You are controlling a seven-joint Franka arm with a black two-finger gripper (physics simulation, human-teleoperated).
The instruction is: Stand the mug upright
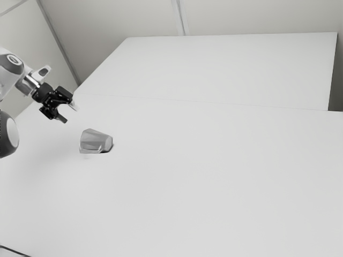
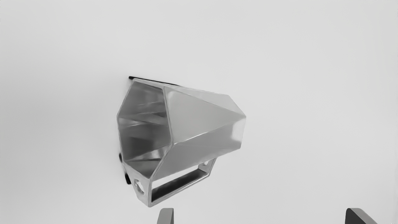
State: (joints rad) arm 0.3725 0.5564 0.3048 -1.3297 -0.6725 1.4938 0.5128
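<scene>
The faceted grey mug [image 1: 95, 141] lies on its side on the table [image 1: 203, 182], mouth seemingly toward nine o'clock in the exterior view, between four and five o'clock from the gripper [image 1: 69, 114], which is wide open, holding nothing.

Open air separates the gripper [image 1: 69, 114] from the mug [image 1: 96, 141]. The handle [image 2: 178, 185] projects on the side nearer the fingertips and obstructs that side; an open slot runs between handle and mug wall. The table [image 1: 214, 176] blocks passage beneath.
</scene>
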